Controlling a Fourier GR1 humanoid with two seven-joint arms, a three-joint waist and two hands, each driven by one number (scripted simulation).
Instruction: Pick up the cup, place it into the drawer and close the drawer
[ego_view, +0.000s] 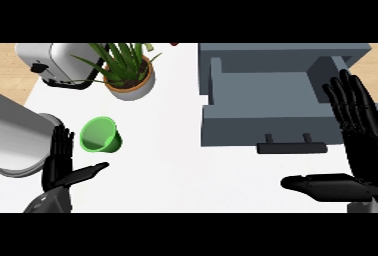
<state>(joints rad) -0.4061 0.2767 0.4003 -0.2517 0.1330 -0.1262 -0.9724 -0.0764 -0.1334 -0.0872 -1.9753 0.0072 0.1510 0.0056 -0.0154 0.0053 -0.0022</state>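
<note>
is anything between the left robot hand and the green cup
Nothing visible. The left robot hand is open just below-left of the green plastic cup, with only bare white counter between them.

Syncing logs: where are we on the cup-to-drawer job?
Done: the grey drawer already stands open. In hand: nothing; the left hand is open just below the green cup, the right hand open beside the drawer. Left: grasp the cup, place it, close the drawer.

White counter (177, 170) bears cup (100, 134), potted plant (127, 70), toaster (55, 62), drawer (266, 107).
</note>
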